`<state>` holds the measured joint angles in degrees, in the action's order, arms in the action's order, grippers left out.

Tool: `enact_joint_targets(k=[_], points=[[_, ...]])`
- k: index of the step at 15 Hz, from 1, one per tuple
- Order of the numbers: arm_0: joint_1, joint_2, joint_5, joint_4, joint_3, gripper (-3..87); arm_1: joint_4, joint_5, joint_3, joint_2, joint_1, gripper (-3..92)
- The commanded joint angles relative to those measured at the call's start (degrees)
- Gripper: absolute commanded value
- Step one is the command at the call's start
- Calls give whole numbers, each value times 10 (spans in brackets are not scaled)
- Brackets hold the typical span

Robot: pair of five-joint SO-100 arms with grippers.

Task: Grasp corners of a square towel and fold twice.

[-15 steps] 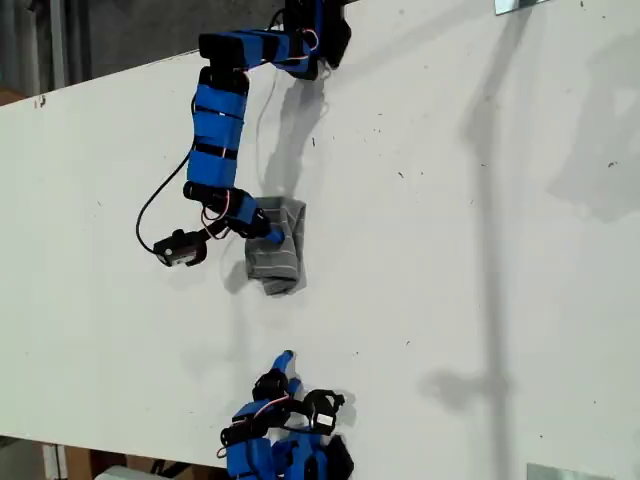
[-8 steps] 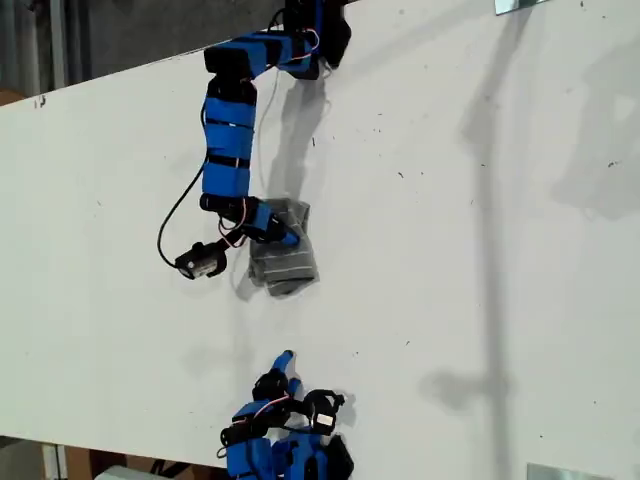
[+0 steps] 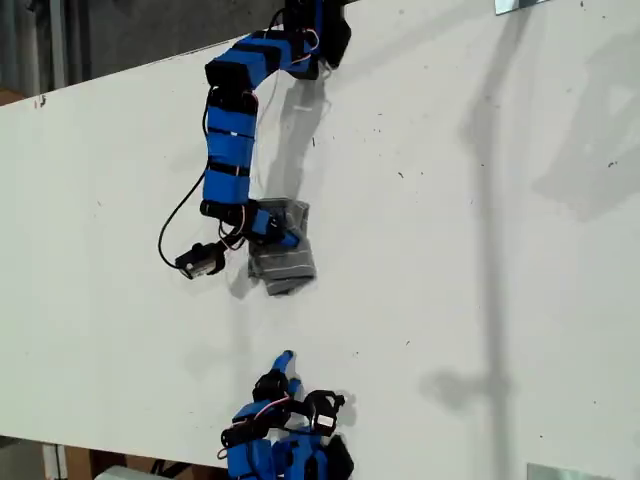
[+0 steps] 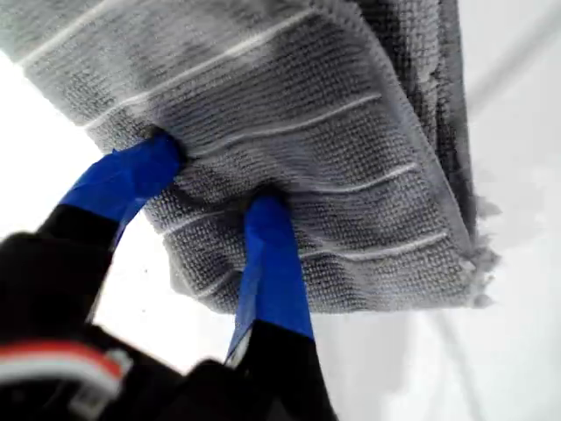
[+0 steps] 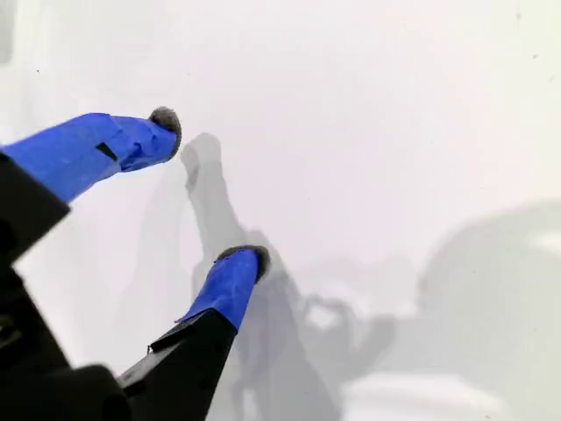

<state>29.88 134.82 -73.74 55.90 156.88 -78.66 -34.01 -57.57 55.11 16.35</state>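
Towel lies bunched on the white bench, our first gripper with fingers pressed into its folded layers. Our second gripper hangs released, well apart, holding nothing. We judge the layers could slip apart and undo the fold if the pinch drags sideways.

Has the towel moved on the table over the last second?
Yes. The towel has shifted slightly toward the exterior view's right with my first gripper, judged against the parked second gripper at that view's bottom edge.
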Motion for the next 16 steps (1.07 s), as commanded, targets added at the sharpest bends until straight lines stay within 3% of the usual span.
enact_joint_targets(k=[1, 5, 9, 11, 13, 15, 16], points=[[4, 11, -2, -5, -1, 256, -3, -4, -39, 178, 14, 193], [4, 21, -1, -5, 4, 256, 107, -67, -408, 533, 30, 195], [4, 42, -4, -4, 13, 256, 200, -229, -801, 964, -6, 227], [3, 43, -1, -4, 14, 256, 135, -316, -956, 1211, -17, 240], [4, 45, 0, -4, 14, 256, 25, -355, -966, 1334, -11, 272], [1, 61, 5, -4, 22, 256, 32, -401, -982, 1328, -18, 345], [1, 78, 6, -3, 30, 256, 25, -433, -997, 1329, -6, 288]])
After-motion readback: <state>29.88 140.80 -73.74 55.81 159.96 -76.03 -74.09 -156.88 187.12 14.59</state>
